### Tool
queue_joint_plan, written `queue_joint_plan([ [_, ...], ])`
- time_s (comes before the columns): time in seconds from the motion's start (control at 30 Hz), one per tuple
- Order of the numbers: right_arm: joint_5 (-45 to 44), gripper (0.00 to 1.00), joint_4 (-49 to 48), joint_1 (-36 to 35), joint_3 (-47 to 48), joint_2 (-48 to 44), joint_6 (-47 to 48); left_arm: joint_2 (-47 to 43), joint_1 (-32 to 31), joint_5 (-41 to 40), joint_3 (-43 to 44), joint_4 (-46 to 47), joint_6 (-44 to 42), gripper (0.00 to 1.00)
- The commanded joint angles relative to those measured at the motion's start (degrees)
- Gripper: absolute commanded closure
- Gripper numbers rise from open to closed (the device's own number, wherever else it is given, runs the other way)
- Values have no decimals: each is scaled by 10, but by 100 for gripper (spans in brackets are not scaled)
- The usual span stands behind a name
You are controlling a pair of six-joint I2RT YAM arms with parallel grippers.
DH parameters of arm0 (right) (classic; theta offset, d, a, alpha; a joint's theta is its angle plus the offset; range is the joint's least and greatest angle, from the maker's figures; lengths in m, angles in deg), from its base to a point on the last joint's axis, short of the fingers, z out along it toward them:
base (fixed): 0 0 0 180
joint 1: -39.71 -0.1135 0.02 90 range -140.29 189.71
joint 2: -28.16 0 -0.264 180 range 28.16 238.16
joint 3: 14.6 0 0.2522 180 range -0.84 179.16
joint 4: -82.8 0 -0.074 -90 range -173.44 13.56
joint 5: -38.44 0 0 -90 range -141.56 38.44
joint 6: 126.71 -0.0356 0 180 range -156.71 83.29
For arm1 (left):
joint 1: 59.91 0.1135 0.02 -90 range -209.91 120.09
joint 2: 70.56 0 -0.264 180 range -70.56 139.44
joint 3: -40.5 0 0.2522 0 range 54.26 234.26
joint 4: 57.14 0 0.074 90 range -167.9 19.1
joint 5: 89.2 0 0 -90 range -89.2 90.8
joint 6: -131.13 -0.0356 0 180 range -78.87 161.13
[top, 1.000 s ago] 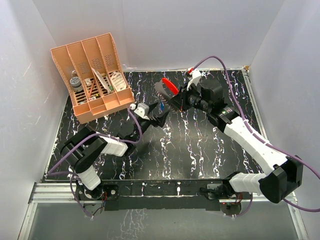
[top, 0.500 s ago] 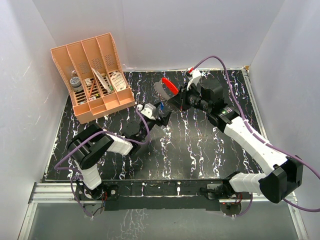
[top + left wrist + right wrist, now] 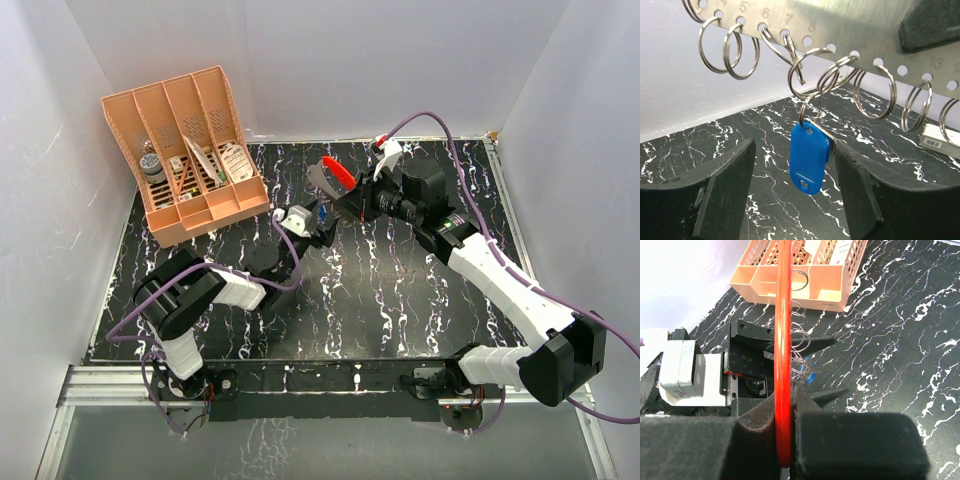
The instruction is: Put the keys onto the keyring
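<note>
**A:** The left fingers [image 3: 725,195] stand apart, one at 9 o'clock and one at 3 o'clock of the key [image 3: 809,157]. Neither touches it, as far as I can see.

**B:** How does the key lie?

**A:** It hangs free in the gap, blue head down. Its long axis runs 12 to 6 with a slight tilt. Its small ring [image 3: 802,111] goes up at 12 o'clock into the split rings under the pale perforated bar of the keyring [image 3: 850,30].

**B:** Threaded, then?

**A:** I'd judge so, but the rings overlap and I can't tell which hole carries it.

**B:** Who has the keyring?

**A:** The right fingers [image 3: 850,445], clamped on its red curved side, which runs toward 12 o'clock in their own view. From overhead it sits at about 1 o'clock of the left fingers, above the desk [image 3: 400,290].

**B:** So the left arm is nearer the key.

**A:** Yes. Any grip would close along 9 to 3, across the flat head. Backing off would mean going toward 6 o'clock.
</note>
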Motion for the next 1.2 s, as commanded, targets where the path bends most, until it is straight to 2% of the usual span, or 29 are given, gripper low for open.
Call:
queue_joint_plan([
  [0.0, 5, 100, -41, 2, 11, -17, -4, -36, -3, -11, 6, 118, -15, 39],
  [0.27, 1, 100, -39, 2, 4, -18, -1, -56, -4, -3, 2, 118, -15, 48],
  [0.93, -10, 100, -15, 2, -2, -23, 9, -81, -4, 5, -12, 118, -33, 78],
  [1.17, -20, 100, 19, 2, 4, -22, 25, -87, -3, 2, -19, 118, -46, 82],
])
